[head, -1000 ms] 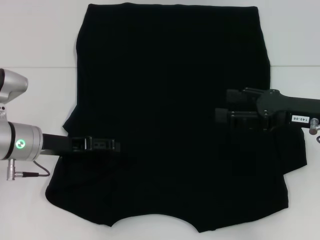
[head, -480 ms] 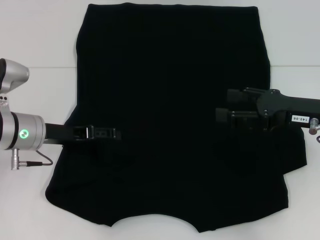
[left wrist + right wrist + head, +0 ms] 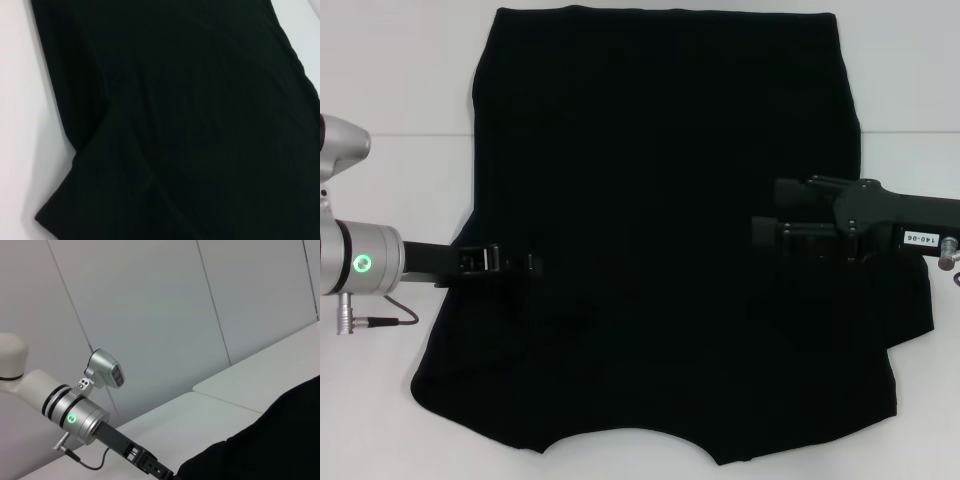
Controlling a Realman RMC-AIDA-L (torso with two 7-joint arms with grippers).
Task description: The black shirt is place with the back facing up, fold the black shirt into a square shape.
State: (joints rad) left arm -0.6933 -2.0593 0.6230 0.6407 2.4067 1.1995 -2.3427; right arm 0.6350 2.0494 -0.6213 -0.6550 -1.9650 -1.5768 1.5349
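While the black shirt [image 3: 660,240] lies flat, the right gripper [image 3: 770,225], labelled "140-06", is open and empty.

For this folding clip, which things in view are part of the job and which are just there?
Part of the job:
- black shirt, spread flat, plain side up
- left gripper, over the shirt's left side
- right gripper, over its right side

Just there:
- white table under the shirt
- grey wall panels behind

Black shirt, then bare white surface [image 3: 390,80], outboard of both sets of fingers; between them only the flat black shirt [image 3: 660,200], nothing upright blocking passage.
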